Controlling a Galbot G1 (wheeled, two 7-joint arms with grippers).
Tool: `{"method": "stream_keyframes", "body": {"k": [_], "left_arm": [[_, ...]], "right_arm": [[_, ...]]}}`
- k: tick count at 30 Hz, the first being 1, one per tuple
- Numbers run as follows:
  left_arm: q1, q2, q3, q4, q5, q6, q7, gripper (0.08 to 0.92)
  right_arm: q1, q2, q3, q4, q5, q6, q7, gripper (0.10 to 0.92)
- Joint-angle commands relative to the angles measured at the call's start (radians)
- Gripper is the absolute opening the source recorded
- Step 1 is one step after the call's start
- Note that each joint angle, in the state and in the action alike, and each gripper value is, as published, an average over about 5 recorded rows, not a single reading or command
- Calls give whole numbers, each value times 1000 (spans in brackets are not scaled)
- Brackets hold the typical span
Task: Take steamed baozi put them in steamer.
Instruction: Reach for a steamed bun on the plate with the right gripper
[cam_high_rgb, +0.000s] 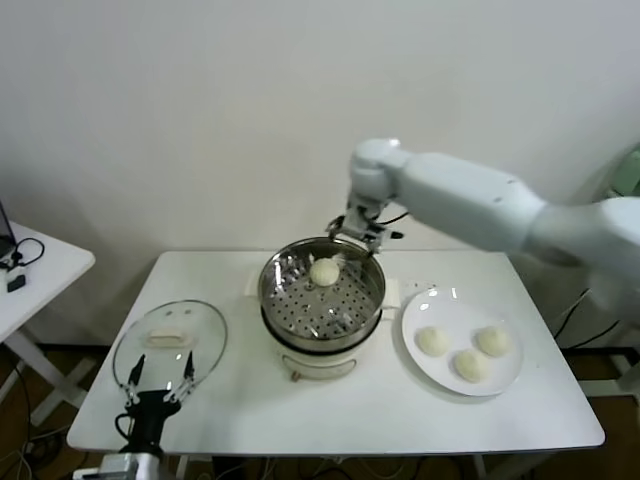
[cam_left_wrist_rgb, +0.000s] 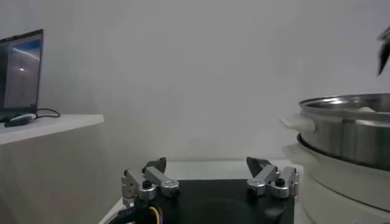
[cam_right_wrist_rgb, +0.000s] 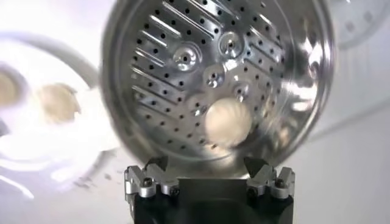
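Note:
The steamer (cam_high_rgb: 322, 300) is a shiny steel pot with a perforated floor, standing on a white cooker base at the table's middle. One creamy-white baozi (cam_high_rgb: 324, 271) lies on that floor near the far wall; it also shows as the baozi (cam_right_wrist_rgb: 227, 122) in the right wrist view. Three more baozi (cam_high_rgb: 433, 341) (cam_high_rgb: 492, 341) (cam_high_rgb: 470, 365) rest on the white plate (cam_high_rgb: 424, 310) to the right. My right gripper (cam_high_rgb: 357, 232) hovers above the steamer's far rim, open and empty. Low at the table's front left, my left gripper (cam_high_rgb: 160, 383) stands parked and open.
A round glass lid (cam_high_rgb: 170, 342) with a white knob lies flat on the table's left, just beyond the left gripper. A small side table (cam_high_rgb: 40, 270) with cables stands further left. A wall runs behind the table.

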Motion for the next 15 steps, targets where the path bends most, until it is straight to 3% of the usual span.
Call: {"method": "stream_keyframes", "body": {"k": [1, 15], "left_arm": [[-4, 5, 9, -8, 1, 12, -4, 823], [-11, 2, 11, -15, 8, 31, -7, 823]], "right_arm": [[35, -289, -79, 30, 417, -319, 33, 823], [-322, -358, 95, 47, 277, -361, 57, 823]]}}
